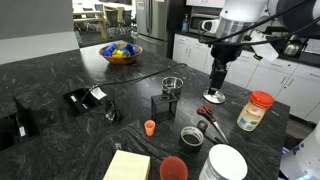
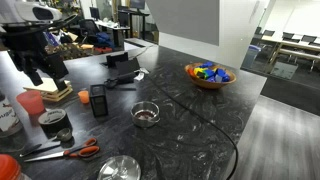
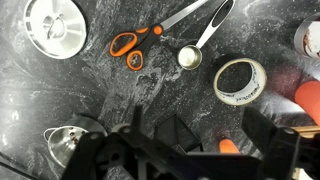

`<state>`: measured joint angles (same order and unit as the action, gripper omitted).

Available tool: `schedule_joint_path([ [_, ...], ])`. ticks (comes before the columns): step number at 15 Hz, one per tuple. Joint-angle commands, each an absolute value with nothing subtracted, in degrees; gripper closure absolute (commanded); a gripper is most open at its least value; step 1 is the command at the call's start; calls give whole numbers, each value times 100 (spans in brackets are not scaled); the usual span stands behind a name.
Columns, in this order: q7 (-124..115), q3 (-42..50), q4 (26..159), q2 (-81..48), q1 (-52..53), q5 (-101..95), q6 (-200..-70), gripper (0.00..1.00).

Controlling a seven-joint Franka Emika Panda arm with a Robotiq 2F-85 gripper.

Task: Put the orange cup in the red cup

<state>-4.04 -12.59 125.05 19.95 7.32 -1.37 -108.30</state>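
The small orange cup (image 1: pixel 150 127) stands upright on the dark marble counter, next to a black box (image 1: pixel 165 105). It also shows in an exterior view (image 2: pixel 84 97) and low in the wrist view (image 3: pixel 229 146). The wider red cup (image 1: pixel 173 168) stands near the counter's front edge. It also shows in an exterior view (image 2: pixel 32 102) and at the right edge of the wrist view (image 3: pixel 310 100). My gripper (image 1: pixel 216 93) is open and empty. It hangs well above the counter over the scissors (image 1: pixel 212 115), apart from both cups. Its fingers frame the bottom of the wrist view (image 3: pixel 200 150).
A dark roll of tape, a white tub (image 1: pixel 226 163), a jar with an orange-red lid (image 1: pixel 255 110) and a measuring spoon (image 3: pixel 190 55) crowd around the cups. A glass bowl (image 1: pixel 172 85) and a bowl of toy blocks are further off, and a yellow notepad (image 1: pixel 127 166) is beside the red cup.
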Motion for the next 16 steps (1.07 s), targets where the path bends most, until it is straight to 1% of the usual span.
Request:
schedule_joint_path([
  [1,-427,-1196,12494,1985,806,-163,-10820,0],
  [9,-165,-1386,12047,976,1223,-38,-11803,0],
  [10,-379,-1375,12257,1173,1200,-111,-11735,0],
  [16,-388,-1365,12212,1110,1221,-116,-11750,0],
])
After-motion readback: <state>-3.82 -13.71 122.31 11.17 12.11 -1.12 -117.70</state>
